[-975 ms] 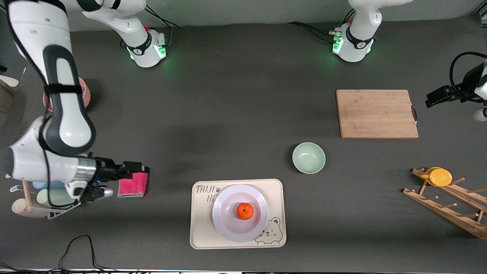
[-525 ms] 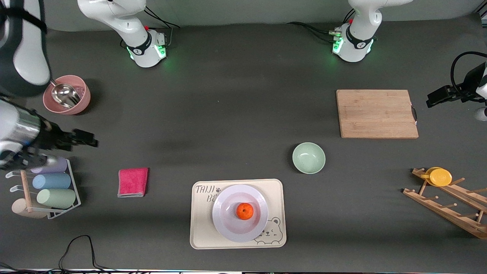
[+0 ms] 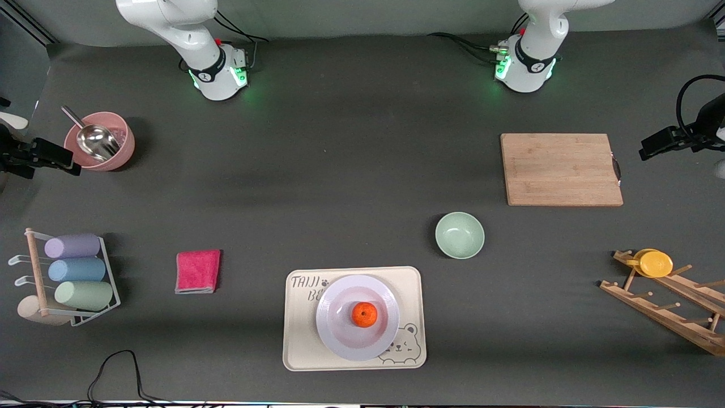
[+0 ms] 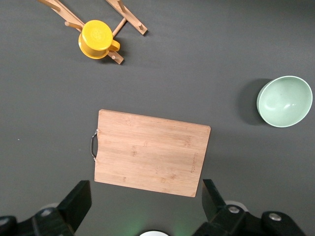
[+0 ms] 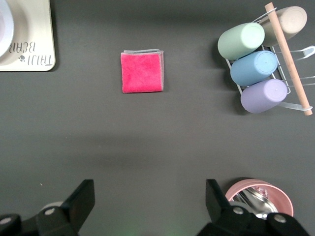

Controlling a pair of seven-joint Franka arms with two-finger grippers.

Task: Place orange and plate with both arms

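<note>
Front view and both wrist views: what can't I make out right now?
- Plate: cut off by the right wrist view's edge; orange shows only in the front view.
- Tray lettering: partly covered by the plate.
- Right hand: arm cut off at the front view's edge.
- Left hand: likewise.
- Pink bowl: partly hidden by the right hand's finger.

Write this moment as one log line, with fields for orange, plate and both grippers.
orange: on plate | plate: on bear tray | left gripper: open, over cutting board | right gripper: open, empty, beside pink bowl
</note>
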